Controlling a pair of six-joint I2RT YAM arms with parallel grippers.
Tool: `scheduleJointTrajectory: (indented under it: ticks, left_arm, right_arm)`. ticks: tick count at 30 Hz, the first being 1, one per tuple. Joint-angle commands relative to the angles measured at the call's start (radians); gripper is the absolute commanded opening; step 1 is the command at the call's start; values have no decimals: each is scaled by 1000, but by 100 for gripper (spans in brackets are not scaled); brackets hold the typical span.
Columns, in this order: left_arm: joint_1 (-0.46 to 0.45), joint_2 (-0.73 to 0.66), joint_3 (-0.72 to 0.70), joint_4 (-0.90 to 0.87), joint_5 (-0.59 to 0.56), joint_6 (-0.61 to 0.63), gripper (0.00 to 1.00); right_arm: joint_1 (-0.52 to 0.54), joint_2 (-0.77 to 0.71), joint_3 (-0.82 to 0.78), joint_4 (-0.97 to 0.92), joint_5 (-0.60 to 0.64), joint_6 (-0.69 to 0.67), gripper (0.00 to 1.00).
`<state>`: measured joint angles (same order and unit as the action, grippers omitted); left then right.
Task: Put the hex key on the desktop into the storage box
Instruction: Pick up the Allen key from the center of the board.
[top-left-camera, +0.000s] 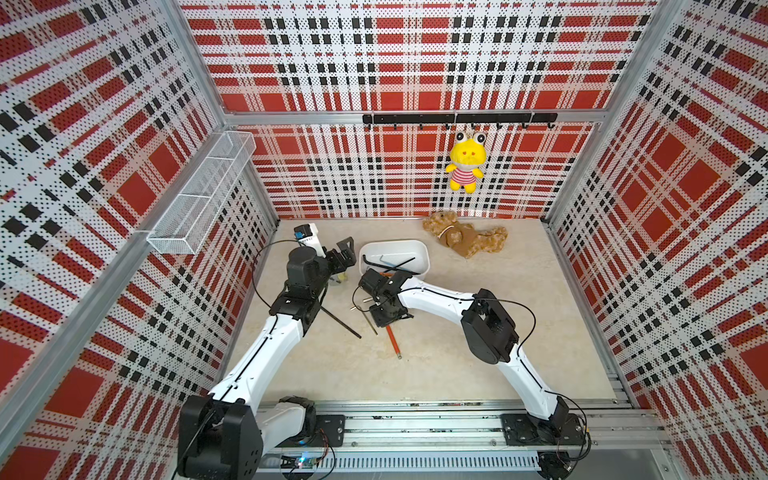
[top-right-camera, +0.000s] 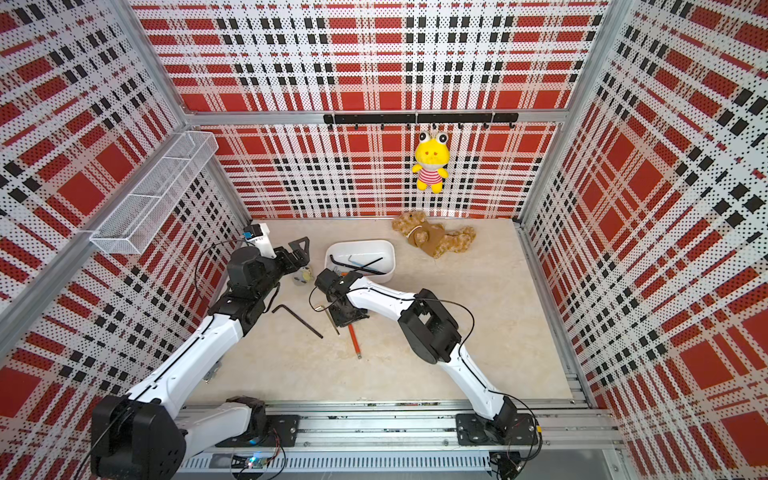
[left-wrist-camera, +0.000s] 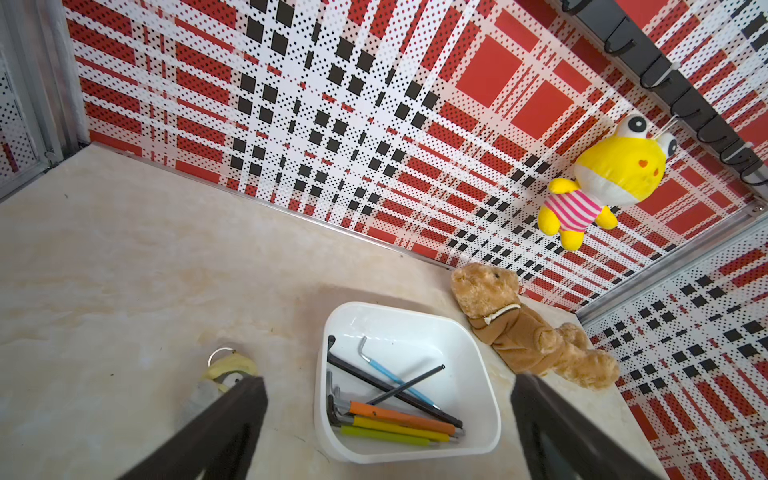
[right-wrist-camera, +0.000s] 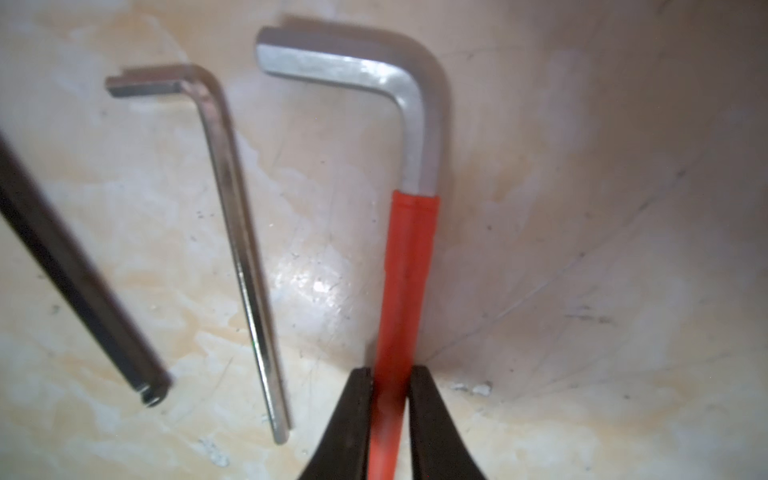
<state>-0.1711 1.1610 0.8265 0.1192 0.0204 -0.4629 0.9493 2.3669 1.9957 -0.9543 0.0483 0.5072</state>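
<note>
Red-sleeved hex key (right-wrist-camera: 409, 266): only wrist view shows right fingers (right-wrist-camera: 353, 415) pinching it; left fingers (left-wrist-camera: 224, 428) spread.

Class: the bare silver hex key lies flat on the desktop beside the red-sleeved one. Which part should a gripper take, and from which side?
I would take the silver hex key midway along its long straight arm, from straight above, jaws across it: it lies flat on the desktop, and the red-sleeved key leaves room alongside.
</note>
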Motion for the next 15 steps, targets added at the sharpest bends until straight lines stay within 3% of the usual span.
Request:
scheduleJointTrajectory:
  ticks: [1, 5, 8, 15]
  left_arm:
    - [-5, -4, 36, 7, -7, 12, 99]
    - [-5, -7, 33, 5, -9, 13, 99]
    - [-6, -9, 28, 5, -10, 15, 99]
    - [2, -23, 22, -1, -14, 18, 99]
  right_arm:
    - [12, 43, 15, -87, 61, 13, 19]
    - [14, 42, 11, -112, 104, 16, 0]
    - [4, 7, -26, -82, 125, 11, 0]
    - [-57, -188, -231, 157, 46, -51, 0]
